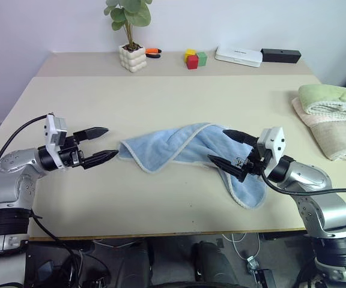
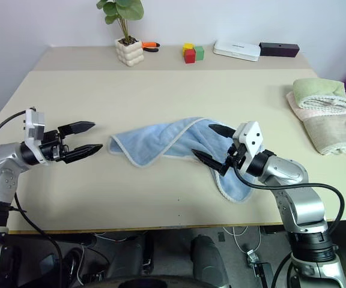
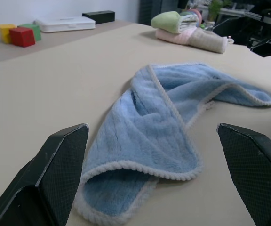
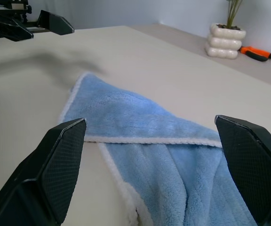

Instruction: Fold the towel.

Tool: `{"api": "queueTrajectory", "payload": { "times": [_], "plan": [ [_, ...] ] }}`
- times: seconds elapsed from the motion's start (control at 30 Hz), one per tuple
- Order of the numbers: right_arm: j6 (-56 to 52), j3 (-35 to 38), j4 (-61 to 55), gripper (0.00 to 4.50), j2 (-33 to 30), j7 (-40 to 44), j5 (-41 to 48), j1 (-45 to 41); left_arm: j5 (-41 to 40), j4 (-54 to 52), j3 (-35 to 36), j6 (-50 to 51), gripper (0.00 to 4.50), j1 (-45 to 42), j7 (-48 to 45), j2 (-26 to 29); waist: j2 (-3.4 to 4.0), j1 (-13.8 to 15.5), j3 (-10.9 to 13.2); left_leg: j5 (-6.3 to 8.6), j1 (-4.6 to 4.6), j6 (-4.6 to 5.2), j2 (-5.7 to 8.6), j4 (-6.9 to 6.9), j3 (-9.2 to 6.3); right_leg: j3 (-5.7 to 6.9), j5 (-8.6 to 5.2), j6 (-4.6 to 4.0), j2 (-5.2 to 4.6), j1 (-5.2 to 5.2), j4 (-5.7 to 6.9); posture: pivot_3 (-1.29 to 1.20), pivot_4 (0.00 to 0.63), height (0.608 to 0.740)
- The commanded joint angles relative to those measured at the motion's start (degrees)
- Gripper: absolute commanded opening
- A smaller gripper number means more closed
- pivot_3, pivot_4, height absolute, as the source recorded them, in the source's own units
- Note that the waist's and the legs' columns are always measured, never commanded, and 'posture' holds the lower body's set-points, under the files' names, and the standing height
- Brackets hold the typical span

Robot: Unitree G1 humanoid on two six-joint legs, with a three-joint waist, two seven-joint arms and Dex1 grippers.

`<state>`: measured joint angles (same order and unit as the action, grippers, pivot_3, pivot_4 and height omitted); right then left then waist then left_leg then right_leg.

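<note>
I see the towel (image 1: 185, 150) lying crumpled across the middle of the worktop (image 1: 161, 90). My left end effector (image 1: 104, 144) hovers spread just beside its left end. My right end effector (image 1: 224, 148) is spread over its right part, empty.

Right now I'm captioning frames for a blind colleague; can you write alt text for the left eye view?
A crumpled light blue terry towel lies on a beige table between two open robot grippers, the left gripper beside its end, the right gripper over its other side. Folded green and beige towels sit at the right edge.
</note>
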<state>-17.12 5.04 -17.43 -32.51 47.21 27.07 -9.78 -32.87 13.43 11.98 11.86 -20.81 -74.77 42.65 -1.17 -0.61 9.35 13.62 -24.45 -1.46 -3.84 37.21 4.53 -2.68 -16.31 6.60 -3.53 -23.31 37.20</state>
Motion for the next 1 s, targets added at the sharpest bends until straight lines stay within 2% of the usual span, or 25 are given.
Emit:
{"api": "queueTrajectory", "payload": {
  "times": [0.03, 0.27, 0.43, 0.8, 0.87, 0.93, 1.0],
  "plan": [
    [1.0, 0.4, -1.6, 4.5, 0.3, -0.6, -0.1, 0.2, 1.7, 0.0, -1.1, -1.7, 4.48, -1.0, -1.7, 0.4, 0.0, 0.0, 0.0, 0.0, 0.0, 0.0, 0.0, 0.0, 0.0, 0.0, 0.0, 0.0, 0.0, 0.0, 0.0, 0.0, 0.15, 0.735],
    [1.2, 0.4, -1.5, 4.5, 0.0, -1.1, -0.4, 0.4, 5.3, 0.8, -5.0, -4.6, 4.48, -2.5, -6.0, 0.8, 0.0, 0.0, 0.0, 0.0, 0.0, 0.0, 0.0, 0.0, 0.0, 0.0, 0.0, 0.0, 0.0, 0.0, 0.0, 0.0, 0.15, 0.735],
    [1.4, 0.3, -1.4, 4.5, 0.4, -1.8, -1.0, 0.3, 10.8, 2.8, -9.4, -11.6, 4.48, -4.1, -8.6, 0.1, 0.0, 0.1, 0.0, 0.0, -0.01, 0.0, 0.02, 0.01, 0.02, -0.01, 0.0, 0.0, -0.01, 0.0, -0.01, 0.0, 0.15, 0.735],
    [1.9, 0.0, -2.1, 4.5, 1.8, -3.5, -1.9, 0.9, 17.8, 10.7, -17.4, -22.9, 4.48, -10.4, -11.8, -5.5, 0.0, 0.0, 0.0, 0.0, -0.01, 0.0, 0.01, 0.01, 0.0, -0.01, 0.0, 0.0, 0.02, -0.01, 0.0, 0.0, 0.15, 0.735],
    [2.2, 0.0, -2.2, 4.5, 2.1, -3.9, -2.2, 1.1, 19.6, 13.0, -18.3, -26.3, 4.48, -12.0, -11.7, -6.4, 0.0, 0.2, 0.0, 0.0, -0.01, 0.0, 0.02, 0.02, 0.01, -0.02, 0.0, 0.0, 0.01, 0.0, -0.01, 0.0, 0.15, 0.735],
    [2.4, -0.1, -2.4, 4.5, 2.4, -4.3, -2.4, 1.4, 24.1, 17.9, -20.0, -34.9, 4.48, -14.0, -10.0, -7.1, 0.0, 0.2, 0.0, 0.0, -0.02, 0.0, 0.02, 0.04, 0.01, -0.02, 0.0, 0.0, 0.01, 0.0, -0.01, 0.0, 0.15, 0.735],
    [3.1, -0.2, -2.5, 4.5, 2.8, -4.8, -2.9, 1.8, 23.6, 19.4, -20.9, -35.3, 4.48, -15.1, -10.7, -9.0, 0.0, 0.2, 0.0, 0.0, -0.02, 0.0, 0.02, 0.04, 0.0, -0.01, 0.0, 0.0, 0.02, 0.0, -0.01, 0.0, 0.15, 0.735]
  ]
}}
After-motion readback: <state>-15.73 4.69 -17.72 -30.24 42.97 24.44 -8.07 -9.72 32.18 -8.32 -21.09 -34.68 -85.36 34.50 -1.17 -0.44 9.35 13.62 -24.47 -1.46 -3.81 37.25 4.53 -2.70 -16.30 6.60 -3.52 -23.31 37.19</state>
